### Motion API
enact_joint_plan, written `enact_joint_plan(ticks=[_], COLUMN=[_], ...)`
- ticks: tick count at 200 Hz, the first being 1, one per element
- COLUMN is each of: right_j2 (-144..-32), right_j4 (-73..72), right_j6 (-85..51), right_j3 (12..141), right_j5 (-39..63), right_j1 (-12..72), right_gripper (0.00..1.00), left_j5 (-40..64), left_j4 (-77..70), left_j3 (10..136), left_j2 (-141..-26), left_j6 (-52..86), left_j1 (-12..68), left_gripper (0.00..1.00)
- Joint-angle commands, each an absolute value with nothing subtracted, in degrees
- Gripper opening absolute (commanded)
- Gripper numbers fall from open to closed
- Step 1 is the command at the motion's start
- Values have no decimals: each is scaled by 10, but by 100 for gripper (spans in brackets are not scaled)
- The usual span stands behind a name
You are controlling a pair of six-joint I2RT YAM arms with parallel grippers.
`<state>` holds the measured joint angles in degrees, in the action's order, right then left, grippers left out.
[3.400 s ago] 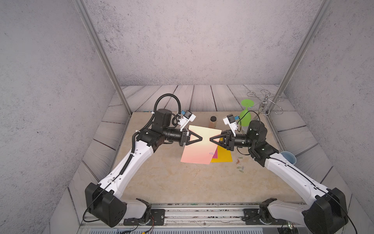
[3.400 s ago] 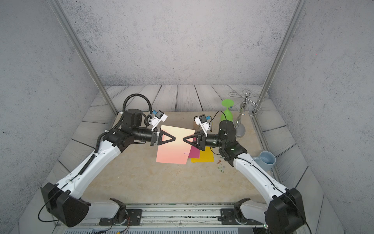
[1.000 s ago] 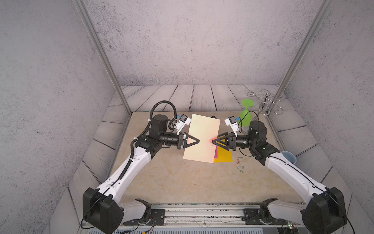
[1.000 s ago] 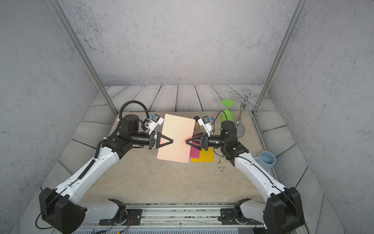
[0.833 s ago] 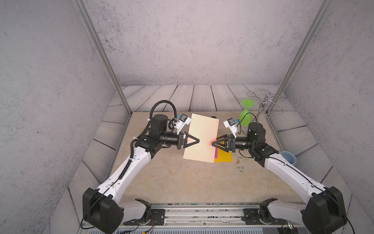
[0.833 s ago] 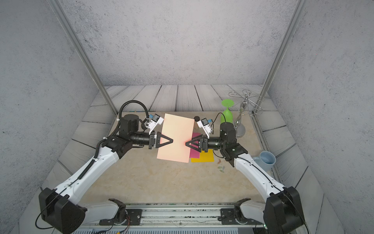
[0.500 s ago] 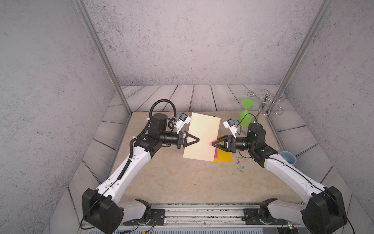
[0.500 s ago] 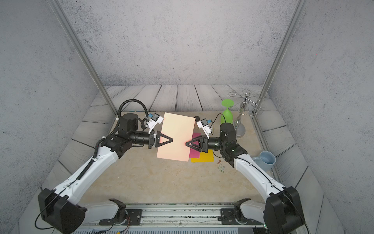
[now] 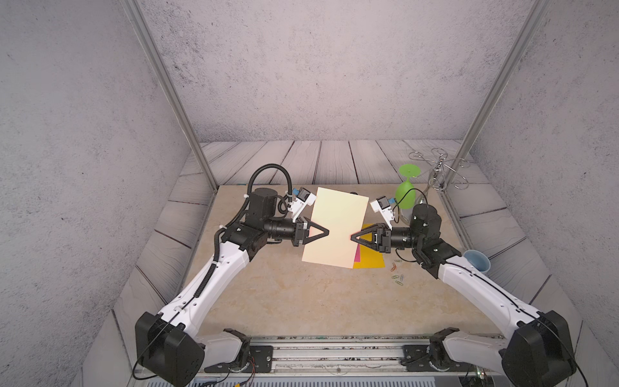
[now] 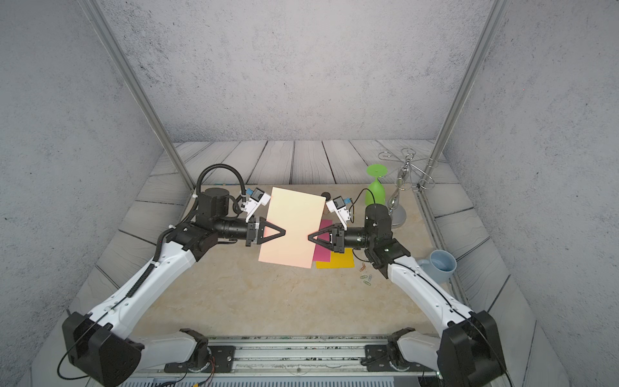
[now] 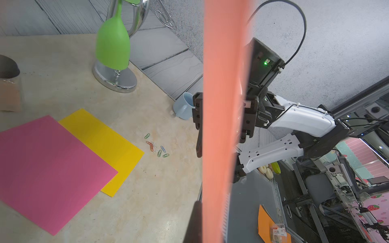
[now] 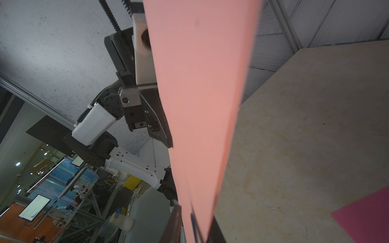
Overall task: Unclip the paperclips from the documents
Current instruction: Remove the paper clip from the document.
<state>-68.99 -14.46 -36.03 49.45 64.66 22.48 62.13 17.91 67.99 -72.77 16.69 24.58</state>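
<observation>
Left gripper [image 9: 327, 232] clamping salmon sheet [image 9: 338, 214] by long edge, lifted, long axis front-to-back

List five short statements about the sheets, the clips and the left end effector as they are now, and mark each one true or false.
1. The salmon sheet is held up off the table. True.
2. The magenta sheet lies under the yellow sheet. False: the magenta one overlaps it from above.
3. The left end effector is shut on the salmon sheet's edge. True.
4. The loose paperclips lie on the magenta sheet. False: they lie on the bare table, beside the yellow sheet.
5. The green glass hangs upside down. True.
</observation>
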Motion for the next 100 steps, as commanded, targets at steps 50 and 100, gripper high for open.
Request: enact_joint_plan(ticks=[50, 100], right_j2=[-669, -667], right_j4=[-144, -134], right_j6=[-353, -346], right_j3=[484, 483], right_j5=[661, 657], right_j1=[227, 227], right_gripper=[20, 14], left_j5=[616, 615], left_j4=[185, 188], left_j3=[695, 697], left_j2=[-717, -715], left_j6=[153, 152], left_j1=[238, 237], left_gripper=[0, 0])
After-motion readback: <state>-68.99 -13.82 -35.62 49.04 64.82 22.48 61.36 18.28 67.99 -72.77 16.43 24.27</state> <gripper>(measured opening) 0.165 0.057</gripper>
